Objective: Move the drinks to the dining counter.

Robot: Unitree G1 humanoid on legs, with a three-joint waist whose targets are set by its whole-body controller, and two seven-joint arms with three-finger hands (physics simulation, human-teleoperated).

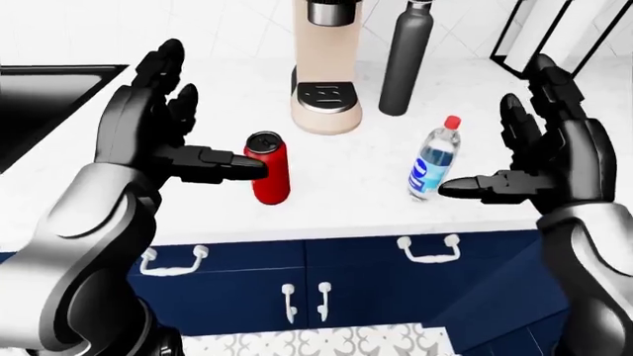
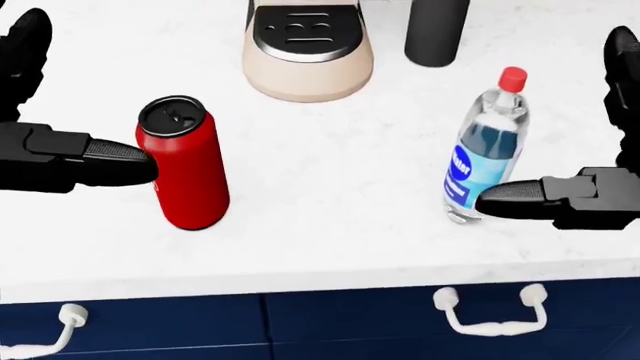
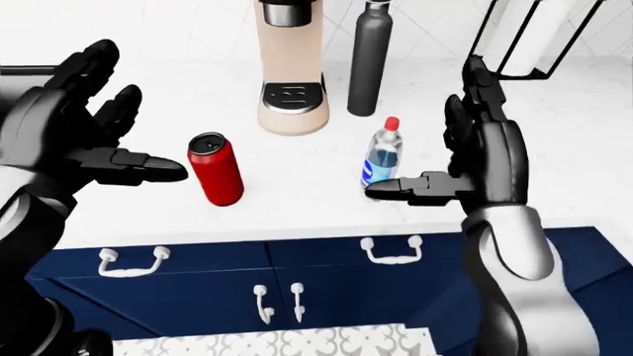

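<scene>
- Counter: white worktop over navy cabinet doors with white handles.
- Red can: upright, well in from the counter's near edge, toward its left part in the head view; dark lid on top.
- Water bottle: clear, red cap, blue label, upright; right of the can and well apart from it, about as far from the near edge.
- Coffee machine: beige, standing toward the far edge of the counter, between the two drinks in the left-eye view.
- Dark grey flask: upright just right of the machine.
- Left hand: fingers spread wide, holding nothing; the thumb tip is at the can's upper left side, contact cannot be told.
- Right hand: fingers spread wide, holding nothing; thumb points at the bottle's lower right side, just beside it.
- Black-framed object: at the counter's far right corner, only partly in view.
</scene>
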